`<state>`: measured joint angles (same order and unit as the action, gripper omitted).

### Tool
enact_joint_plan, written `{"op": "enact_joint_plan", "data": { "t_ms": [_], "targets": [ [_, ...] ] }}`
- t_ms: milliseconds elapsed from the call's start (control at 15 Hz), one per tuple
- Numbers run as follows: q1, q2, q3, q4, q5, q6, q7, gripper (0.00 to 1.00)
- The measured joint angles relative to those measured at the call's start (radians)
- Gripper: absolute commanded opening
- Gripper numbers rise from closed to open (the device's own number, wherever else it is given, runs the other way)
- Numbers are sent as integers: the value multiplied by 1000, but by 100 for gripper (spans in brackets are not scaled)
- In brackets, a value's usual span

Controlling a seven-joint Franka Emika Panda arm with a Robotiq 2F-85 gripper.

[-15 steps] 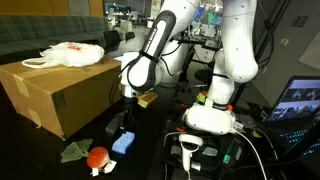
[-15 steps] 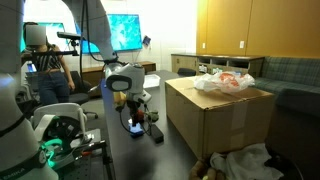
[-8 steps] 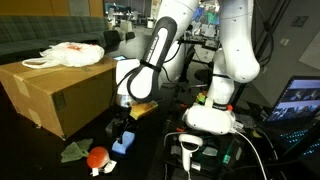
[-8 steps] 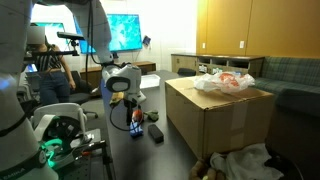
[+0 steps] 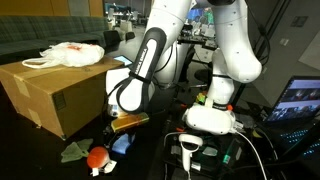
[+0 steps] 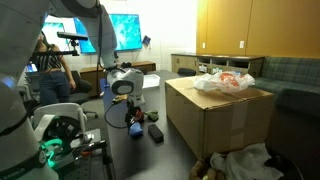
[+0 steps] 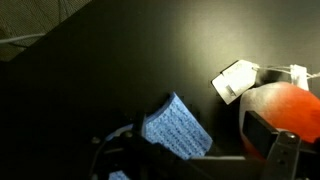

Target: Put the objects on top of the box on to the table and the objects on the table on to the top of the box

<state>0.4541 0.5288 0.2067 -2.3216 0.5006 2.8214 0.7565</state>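
The brown box (image 5: 50, 95) (image 6: 215, 120) carries a crumpled white and orange plastic bag (image 5: 72, 54) (image 6: 225, 80) on its top. On the black table (image 5: 150, 160) in front of it lie a green cloth (image 5: 72, 151), a red ball-like object (image 5: 97, 157) (image 7: 290, 105) with a white tag (image 7: 235, 80), and a blue sponge (image 5: 122, 146) (image 7: 175, 125). My gripper (image 5: 119, 130) (image 6: 128, 112) (image 7: 195, 150) hangs low over them, open. In the wrist view the sponge lies between the jaws, and one dark pad (image 7: 265, 130) stands against the red object.
The robot's white base (image 5: 210, 115) stands well to the right of the gripper in the first exterior view. A lit laptop screen (image 5: 300, 100) is at the right edge. Some small dark items (image 6: 155, 132) lie on the table by the box. Crumpled bags (image 6: 245, 165) sit at the box's foot.
The arm has come down and forward, bringing the open gripper from above the table items to just over the blue sponge. Nothing else has moved.
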Motion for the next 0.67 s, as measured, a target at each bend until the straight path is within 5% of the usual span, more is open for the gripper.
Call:
{"op": "enact_joint_plan", "data": {
  "t_ms": [667],
  "targets": [
    [53,77,-95,25,-16,-6,407,100]
  ]
}}
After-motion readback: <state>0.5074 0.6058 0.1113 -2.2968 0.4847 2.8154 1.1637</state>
